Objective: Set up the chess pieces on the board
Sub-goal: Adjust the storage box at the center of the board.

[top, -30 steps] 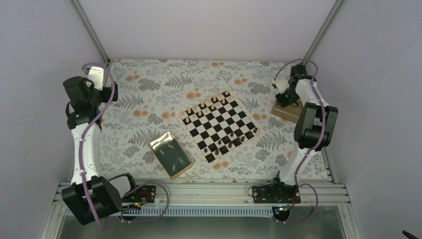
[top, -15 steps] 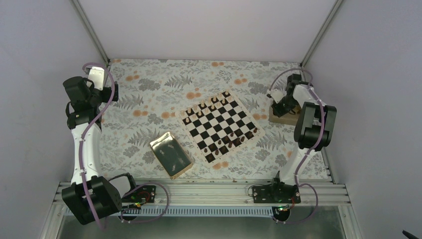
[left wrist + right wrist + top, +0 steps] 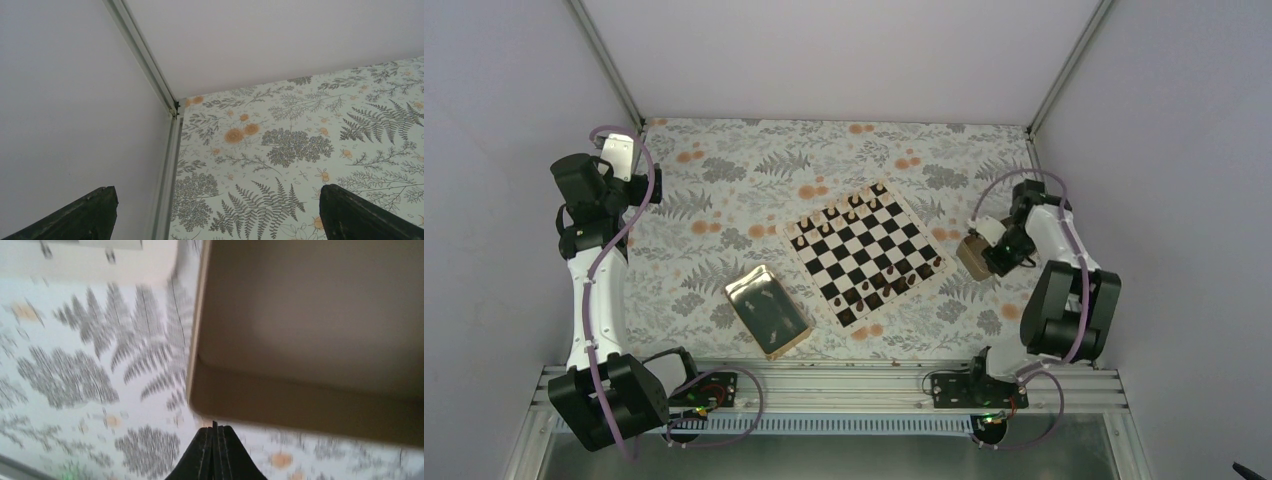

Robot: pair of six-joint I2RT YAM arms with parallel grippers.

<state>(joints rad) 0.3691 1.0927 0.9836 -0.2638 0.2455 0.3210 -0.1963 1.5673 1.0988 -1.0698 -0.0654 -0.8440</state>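
The board lies at the table's middle, turned at an angle. Light chess pieces stand along its far edge and dark ones along its near right edge. A gold tray lies to the left of the board. My right gripper is shut on the wall of a small tan box, low over the table; the part of the box's inside that shows is bare. My left gripper hangs open at the far left, with nothing between its fingers.
Enclosure walls and metal posts close in the table on three sides. The left arm is folded up near the left wall. The right arm's elbow stands near the right wall.
The right arm has swung from the far right toward the near side. The tan box has shifted with it, nearer and closer to the board. The left arm has not moved.
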